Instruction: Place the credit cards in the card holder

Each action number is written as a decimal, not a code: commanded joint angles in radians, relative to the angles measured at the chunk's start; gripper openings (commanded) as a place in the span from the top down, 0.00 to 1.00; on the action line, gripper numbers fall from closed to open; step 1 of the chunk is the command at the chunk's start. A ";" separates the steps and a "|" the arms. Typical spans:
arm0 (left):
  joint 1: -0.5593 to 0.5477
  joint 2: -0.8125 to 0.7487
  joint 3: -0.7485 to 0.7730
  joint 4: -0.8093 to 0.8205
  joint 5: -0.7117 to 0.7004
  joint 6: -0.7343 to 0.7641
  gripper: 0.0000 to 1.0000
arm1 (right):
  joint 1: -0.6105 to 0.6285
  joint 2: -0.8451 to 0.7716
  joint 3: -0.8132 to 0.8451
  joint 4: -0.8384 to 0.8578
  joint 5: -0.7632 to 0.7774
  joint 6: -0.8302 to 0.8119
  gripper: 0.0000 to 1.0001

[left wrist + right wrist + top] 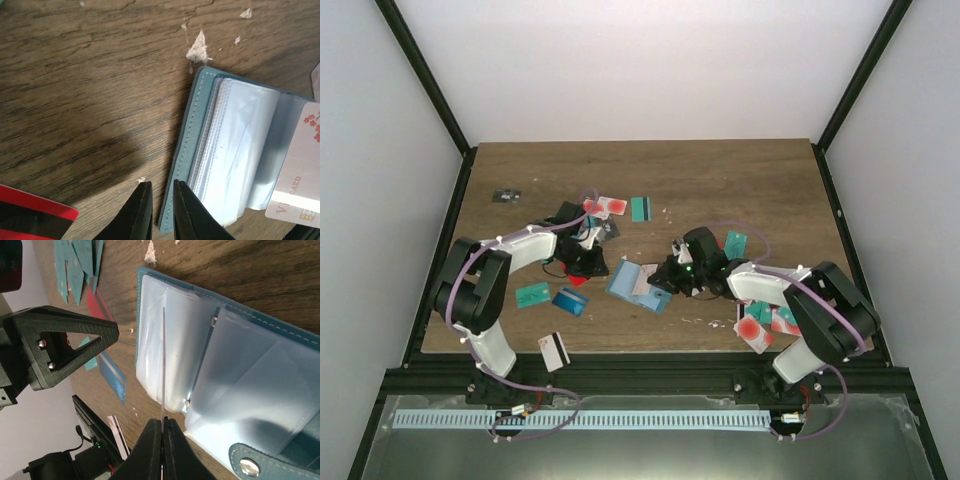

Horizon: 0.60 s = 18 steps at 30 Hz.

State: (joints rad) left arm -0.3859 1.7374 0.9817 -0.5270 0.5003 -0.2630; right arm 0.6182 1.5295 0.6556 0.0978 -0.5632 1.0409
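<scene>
The job is barely begun, I'd say; the card holder lies open like a book in the middle of the tabletop, and its clear pockets look empty, though the glare on the plastic makes that hard to swear to. The right fingers are pressed together on a white card, holding it on edge over those pockets, not yet slid in. The left fingers sit low just beside the holder's outer edge, nearly together with only a slim gap and nothing between them.

All the rest is left to do. A card with red circles and a teal card lie farther back; a blue card and a red card with a dark stripe lie near the left arm; a small heap of cards rests by the right arm.

The pinched card shows red blossoms, a chip, and reddish letters, a "V" and then "CARD"; nothing else can be read.
</scene>
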 commanded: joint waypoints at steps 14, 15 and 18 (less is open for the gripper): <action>-0.020 0.087 0.035 -0.013 0.027 0.042 0.86 | 0.016 0.127 0.012 0.140 0.025 0.060 0.99; -0.022 0.092 0.034 -0.013 0.029 0.042 0.86 | 0.015 0.132 0.016 0.141 0.025 0.059 0.99; -0.029 0.093 0.027 -0.009 0.029 0.036 0.86 | 0.016 0.145 0.026 0.149 0.014 0.061 0.99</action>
State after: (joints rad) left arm -0.4011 1.8076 1.0027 -0.5373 0.5224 -0.2310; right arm 0.6254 1.6539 0.6563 0.2142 -0.5465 1.0946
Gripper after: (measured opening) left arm 0.141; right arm 0.024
